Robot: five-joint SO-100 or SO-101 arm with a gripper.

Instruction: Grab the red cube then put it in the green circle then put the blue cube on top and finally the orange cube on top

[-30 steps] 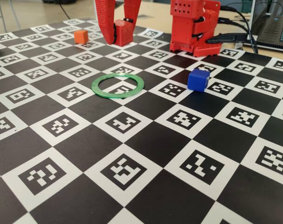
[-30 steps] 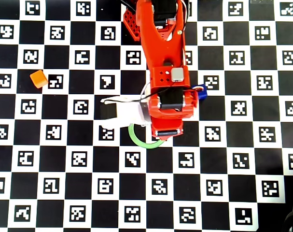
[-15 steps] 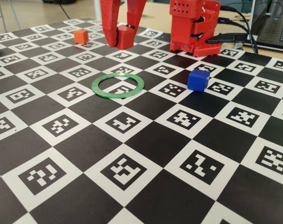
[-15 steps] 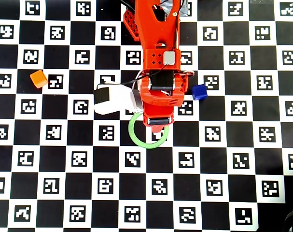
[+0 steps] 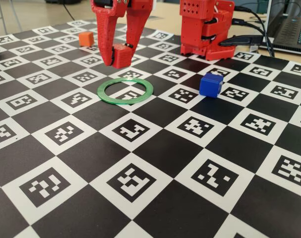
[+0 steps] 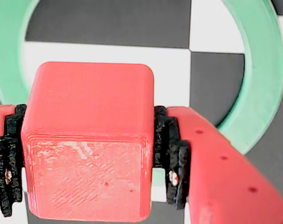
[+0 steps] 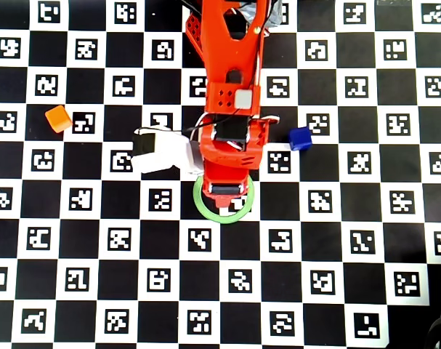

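Red cube (image 6: 87,140) pinched in end effector (image 5: 117,56); one blue cube (image 5: 210,84), one orange cube (image 5: 86,38).

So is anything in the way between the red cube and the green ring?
Nothing visible is. The red cube hangs in the fingers above the board, and the wrist view shows only bare checkerboard inside the green ring. The blue cube and orange cube sit off to the sides.

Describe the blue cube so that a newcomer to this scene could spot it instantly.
Start at the black-and-white checkerboard mat and find the red robot base at its far edge in the fixed view. Just in front of that base, right of the green circle, sits the blue cube, alone on the mat. It is the only blue thing; the red cube is in the hand.
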